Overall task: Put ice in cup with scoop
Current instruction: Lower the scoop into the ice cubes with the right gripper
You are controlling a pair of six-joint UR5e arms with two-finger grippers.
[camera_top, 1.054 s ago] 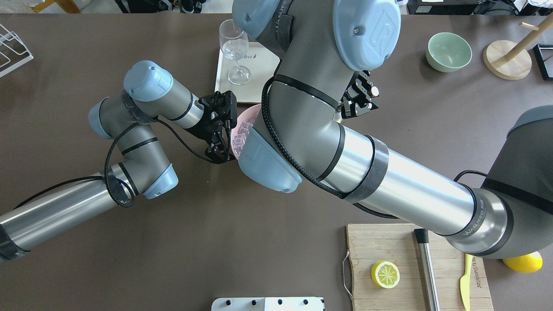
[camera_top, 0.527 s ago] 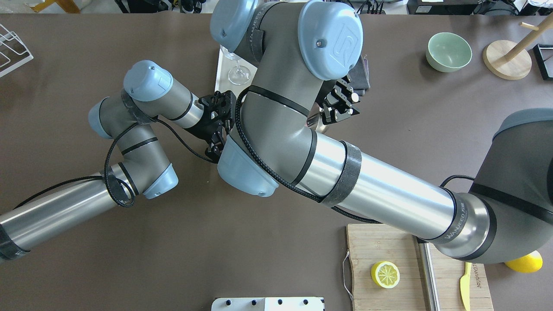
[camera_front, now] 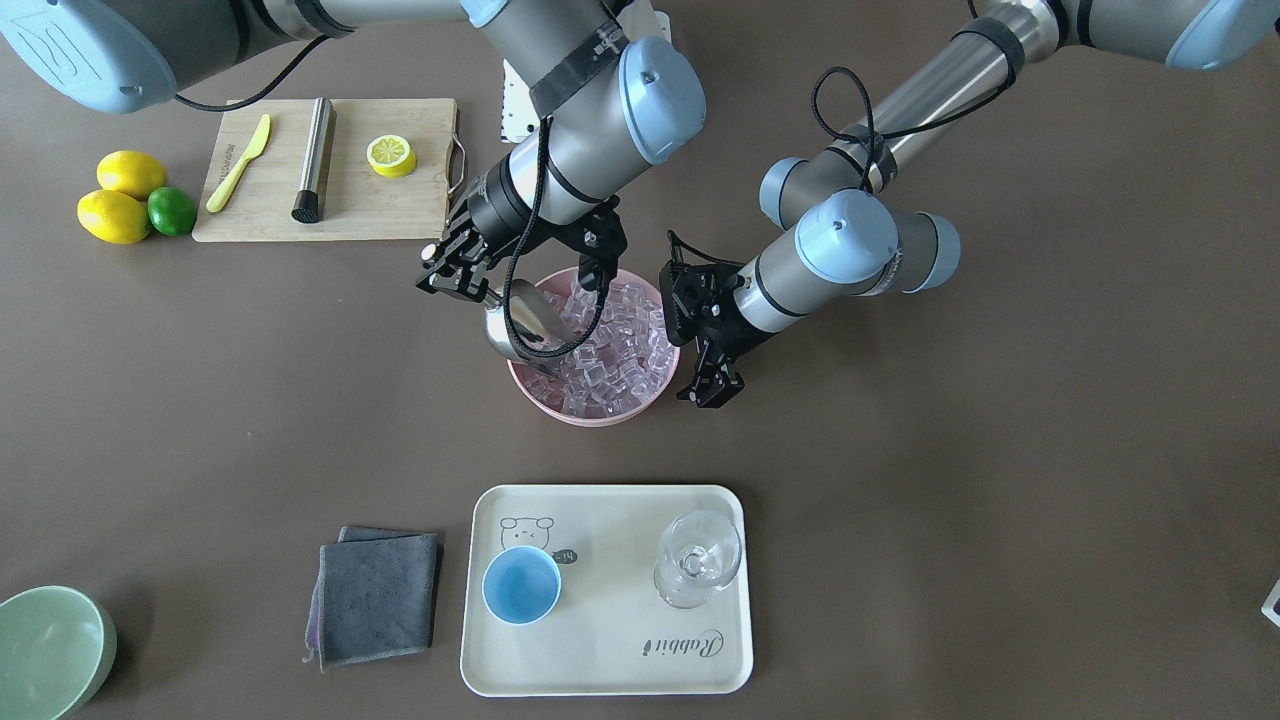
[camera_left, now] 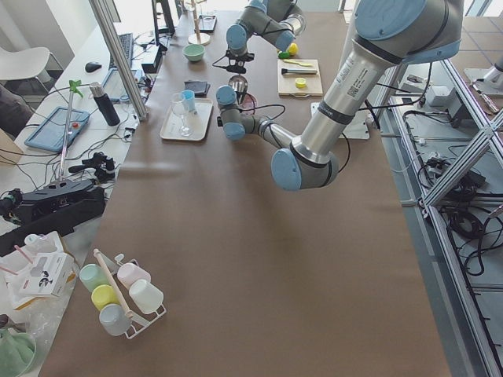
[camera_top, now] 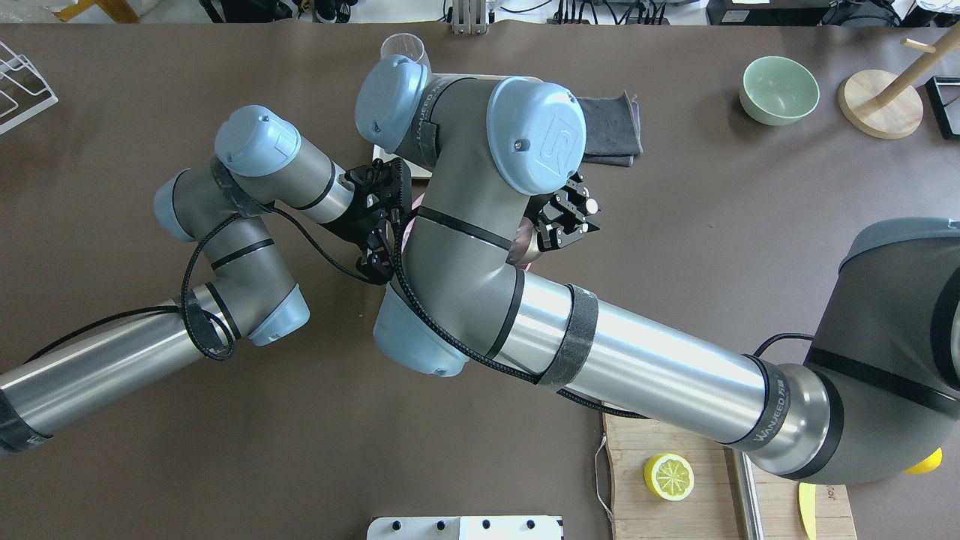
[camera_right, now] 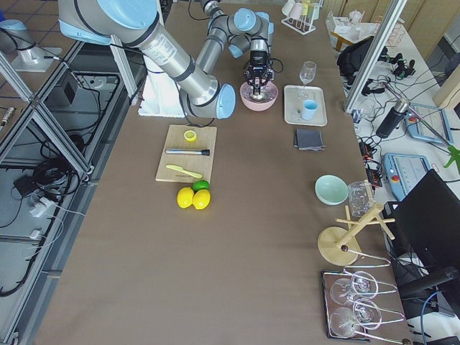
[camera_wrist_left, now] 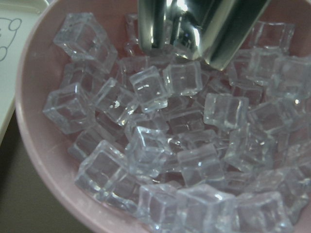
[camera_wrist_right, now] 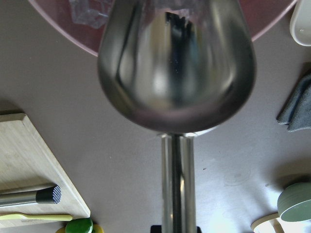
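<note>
Exterior front-facing view: we see a dark brown table (camera_front: 950, 450) with a round pink bowl (camera_front: 590, 418) at its middle, heaped with small clear ice cubes (camera_front: 620, 350). On the arm at the upper left of this view, the right gripper (camera_front: 462, 283) is clamped on the short cylindrical handle of a shiny stainless-steel scoop (camera_front: 522, 322). The scoop hangs tilted over the bowl's rim on the robot's right side, its open front turned toward the cubes; its hollow looks empty. From the left wrist camera its polished lip shows over the cubes, and we cannot tell whether it touches them. From the right wrist camera we see the scoop's hollow inside, with the handle running back to the gripper.

The left gripper (camera_front: 712, 390) hovers just beside the bowl's opposite rim, its two fingers spread apart with nothing between them.

Nearer the camera, well apart from the bowl, lies a cream rectangular tray (camera_front: 610, 660). On it stand a small round light-blue cup (camera_front: 521, 586), empty, and a clear stemmed glass (camera_front: 698, 558), apart from each other. A folded grey cloth (camera_front: 378, 598) lies just beside the tray.
</note>
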